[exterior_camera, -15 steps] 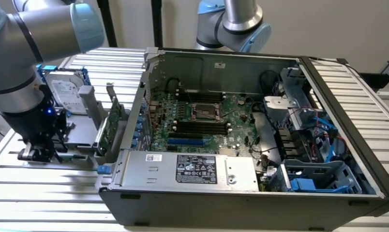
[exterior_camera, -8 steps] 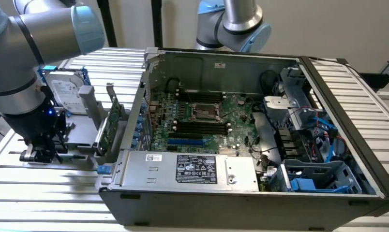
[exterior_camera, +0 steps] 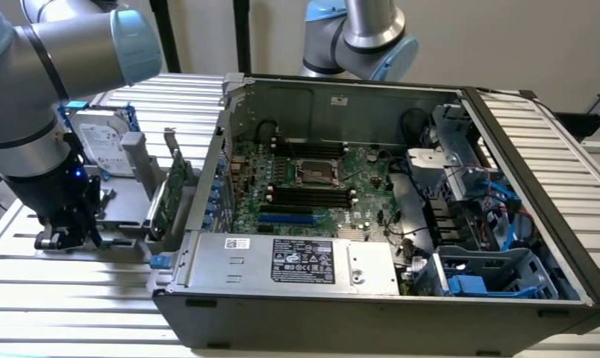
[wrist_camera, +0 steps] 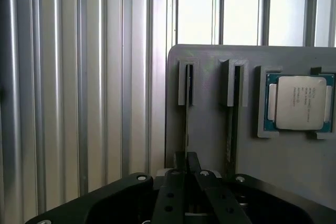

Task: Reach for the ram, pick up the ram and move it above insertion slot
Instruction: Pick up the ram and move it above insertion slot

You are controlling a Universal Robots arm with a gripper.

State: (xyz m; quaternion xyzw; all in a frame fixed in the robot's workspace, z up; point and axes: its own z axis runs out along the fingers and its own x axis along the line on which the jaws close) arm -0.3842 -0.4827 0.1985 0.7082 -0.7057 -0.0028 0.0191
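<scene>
The ram stands on edge in a slot of the grey holder, seen as a thin dark line. My gripper sits over its near end, the two black fingers drawn together on the stick. A second thin stick stands in the neighbouring slot. In the exterior view my gripper is low over the holder, to the left of the open computer case. The black insertion slots lie on the motherboard inside the case.
A processor chip lies in a holder recess beside the sticks. A green expansion card and a silver hard drive with blue rails stand between my arm and the case wall. A second arm stands behind the case.
</scene>
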